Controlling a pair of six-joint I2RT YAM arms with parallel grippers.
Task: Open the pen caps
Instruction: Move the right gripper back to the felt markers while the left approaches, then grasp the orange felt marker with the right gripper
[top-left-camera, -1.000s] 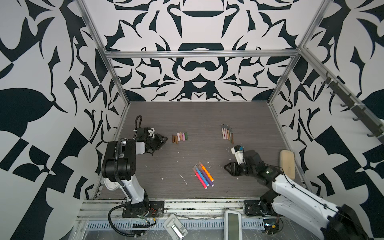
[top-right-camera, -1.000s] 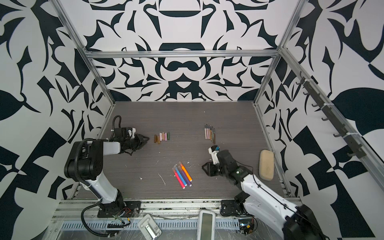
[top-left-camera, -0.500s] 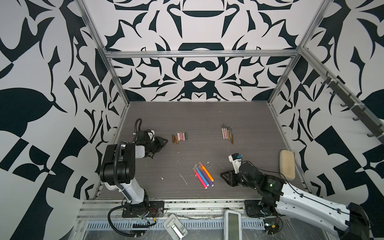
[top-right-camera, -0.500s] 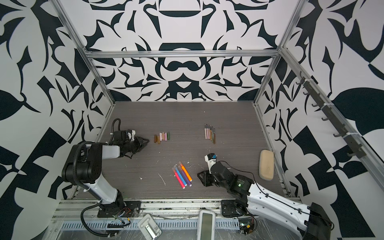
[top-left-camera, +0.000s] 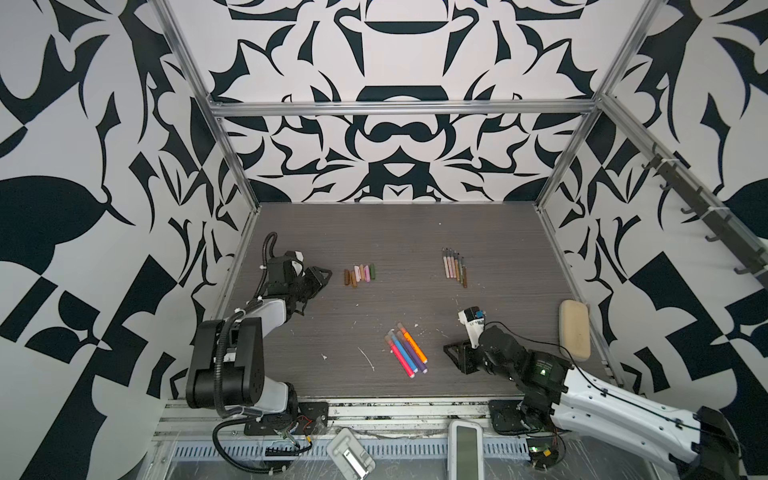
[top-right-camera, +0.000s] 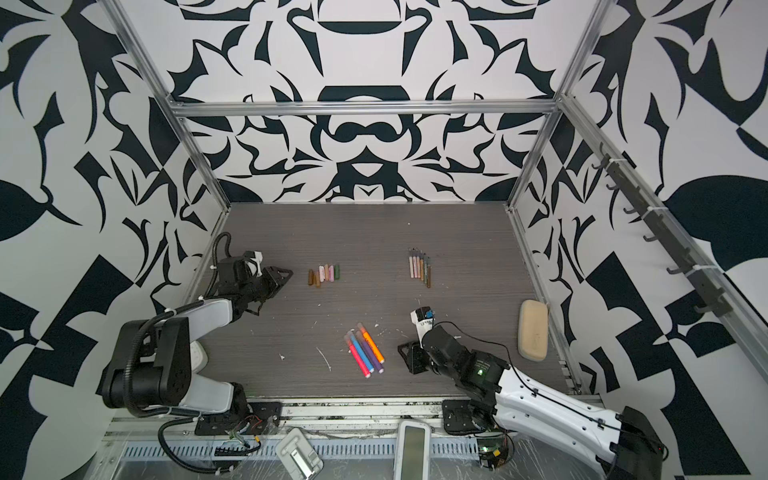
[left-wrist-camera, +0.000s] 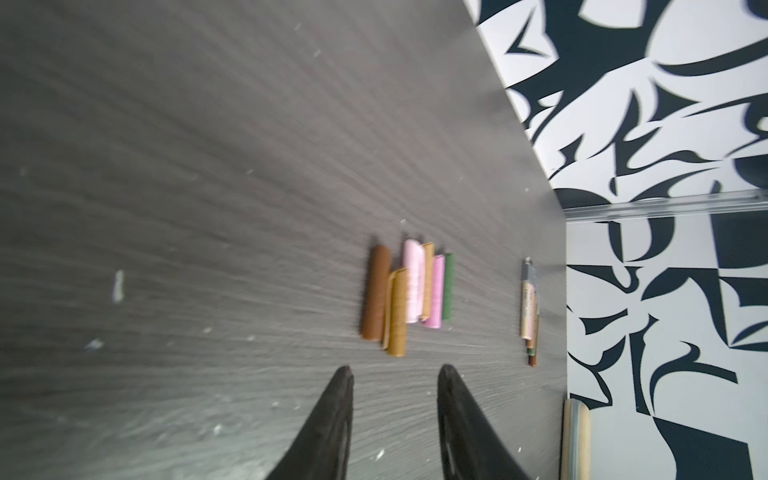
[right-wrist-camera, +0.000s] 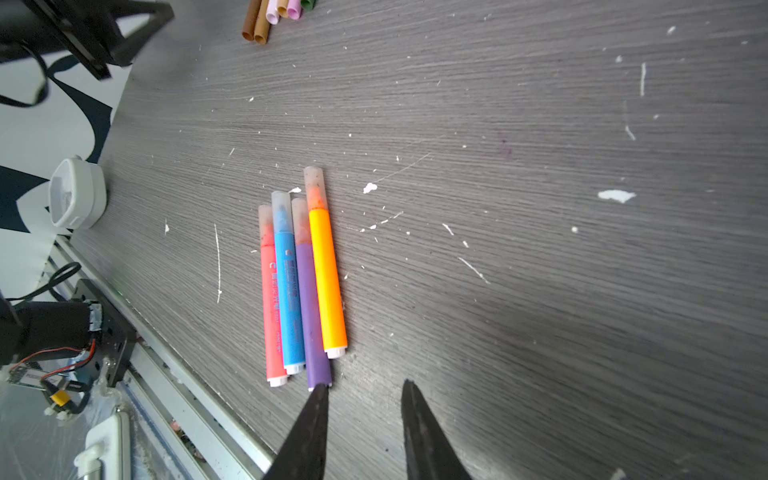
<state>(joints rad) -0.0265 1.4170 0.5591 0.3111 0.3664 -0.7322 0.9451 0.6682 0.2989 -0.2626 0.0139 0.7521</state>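
Note:
Several loose pen caps (top-left-camera: 360, 274) (top-right-camera: 325, 274) in brown, tan, pink and green lie in a row on the dark table. My left gripper (top-left-camera: 320, 276) (left-wrist-camera: 395, 374) stands open and empty just short of them (left-wrist-camera: 407, 291). Several thin pens (top-left-camera: 455, 268) (left-wrist-camera: 530, 307) lie uncapped at the back right. Thick pens in pink, blue, purple and orange (top-left-camera: 407, 349) (right-wrist-camera: 307, 286) lie side by side near the front, each with a translucent cap on. My right gripper (top-left-camera: 455, 353) (right-wrist-camera: 365, 386) is open and empty at their tail ends, one fingertip (right-wrist-camera: 320, 390) beside the purple pen.
A tan case (top-left-camera: 574, 334) (top-right-camera: 533, 330) lies by the right wall. White flecks are scattered over the table. The metal front rail (right-wrist-camera: 187, 390) runs close to the thick pens, with a white device (top-left-camera: 465, 442) and a small white box (right-wrist-camera: 77, 193) beyond it.
My right arm has drawn back toward the front edge and now sits to the right of the thick pens. My left gripper has pulled back slightly to the left and its jaws have widened a little.

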